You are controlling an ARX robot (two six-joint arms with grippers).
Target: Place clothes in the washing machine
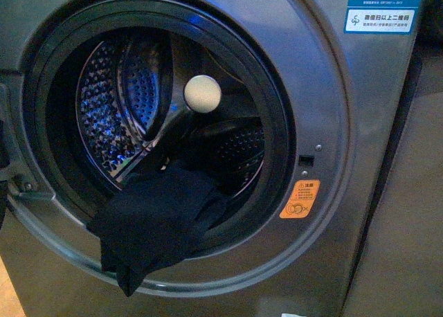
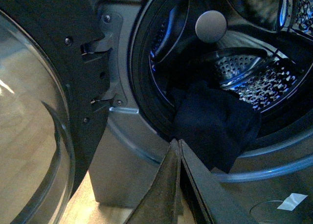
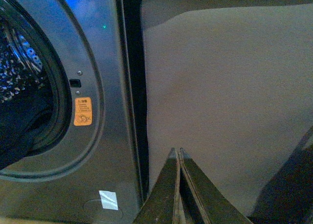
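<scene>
The washing machine [image 1: 325, 109] stands with its porthole open and the steel drum [image 1: 104, 116] showing. The dark navy clothes [image 1: 156, 220] hang over the porthole's lower rim, part inside the drum and part drooping outside; they also show in the left wrist view [image 2: 215, 123] and at the edge of the right wrist view [image 3: 19, 131]. My left gripper [image 2: 176, 142] is shut and empty, just in front of and below the hanging cloth. My right gripper [image 3: 176, 150] is shut and empty, beside the machine's right side. Neither arm shows in the front view.
The open glass door [image 2: 34, 136] swings out on the left, hinged to the machine's front. A white round knob [image 1: 202, 93] sits inside the drum. A grey panel [image 3: 225, 97] stands right of the machine. An orange sticker [image 1: 299, 199] and blue-white labels [image 1: 381, 19] mark the front.
</scene>
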